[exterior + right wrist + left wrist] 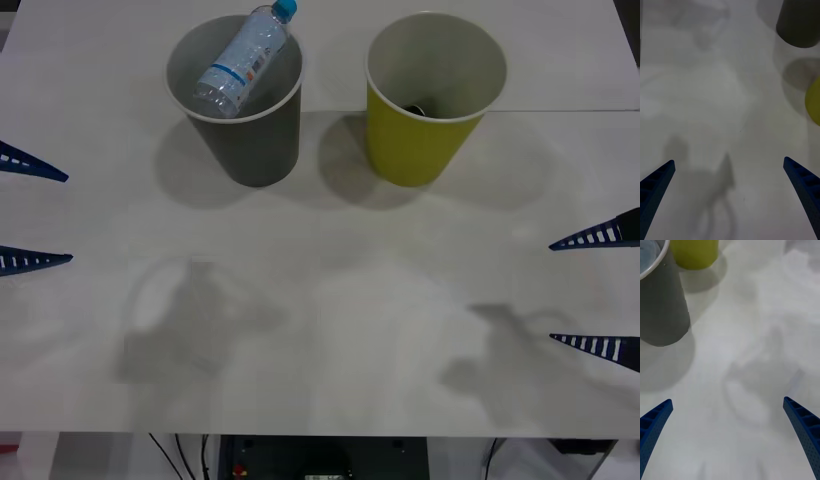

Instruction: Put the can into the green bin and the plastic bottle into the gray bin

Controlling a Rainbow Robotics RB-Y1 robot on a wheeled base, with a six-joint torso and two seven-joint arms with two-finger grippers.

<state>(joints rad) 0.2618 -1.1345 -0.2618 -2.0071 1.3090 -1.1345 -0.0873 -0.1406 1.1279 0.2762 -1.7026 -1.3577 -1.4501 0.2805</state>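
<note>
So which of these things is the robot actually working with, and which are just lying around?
Part of the job:
- gray bin
- plastic bottle, leaning inside it
- green bin, something dark at its bottom

Just there:
- white table
- cables below its near edge

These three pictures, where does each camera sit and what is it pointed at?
Front view: above the arms, looking down at the table, both open grippers at the sides.
Right wrist view: on the right arm, facing the table; its blue fingers show.
Left wrist view: on the left arm, likewise.
All three share the gray bin and the green bin.
</note>
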